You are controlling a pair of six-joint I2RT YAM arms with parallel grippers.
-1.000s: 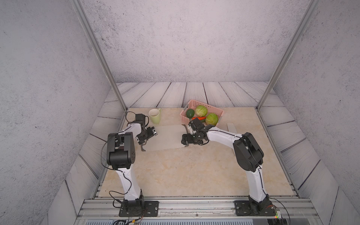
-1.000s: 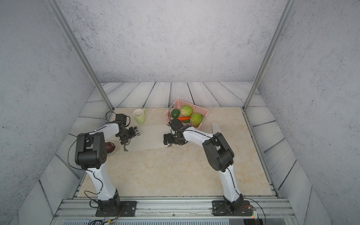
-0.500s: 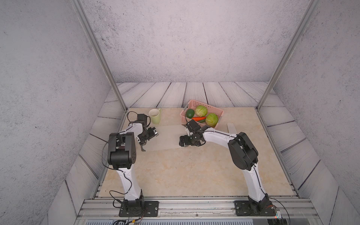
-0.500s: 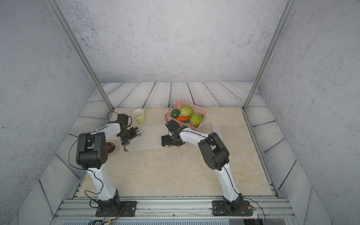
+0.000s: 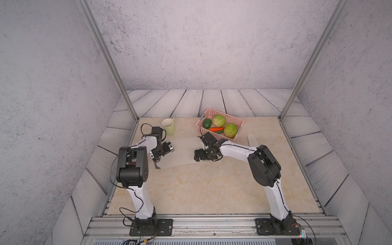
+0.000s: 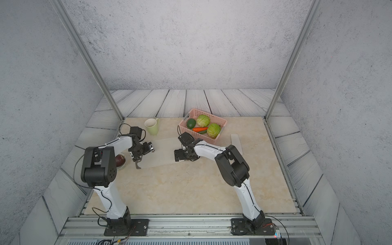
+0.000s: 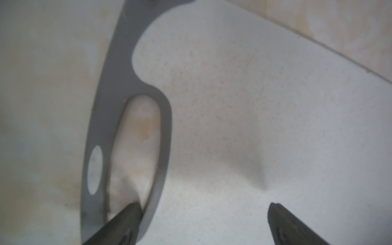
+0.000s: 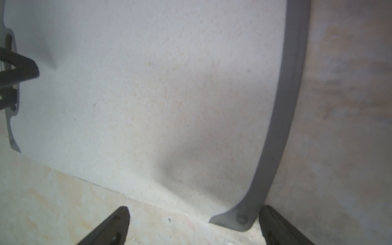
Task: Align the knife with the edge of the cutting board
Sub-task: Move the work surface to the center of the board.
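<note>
- The left gripper [image 7: 203, 206] hangs low over the board's handle end, toward the desk's left edge. Its jaws are apart and hold nothing. One finger [image 7: 122, 223] sits at the oval hole and the other over the plain face, likely to steady or nudge that end.
- The board [image 5: 182, 150] lies flat on the desk's far-left part, skewed to the desk's edges, with nothing on it.
- The right gripper [image 8: 194, 210] has its jaws spread wide and empty, straddling the board's near right corner and its grey strip [image 8: 282, 127]. It probably brackets the corner to square or pin the board, so its edge gives a firm line.
- The knife [image 5: 252, 140] lies flat on the desk to the right of the basket [image 5: 240, 123], toward the far-right corner, well apart from the board and from both grippers. I judge that aligning it has not begun.
</note>
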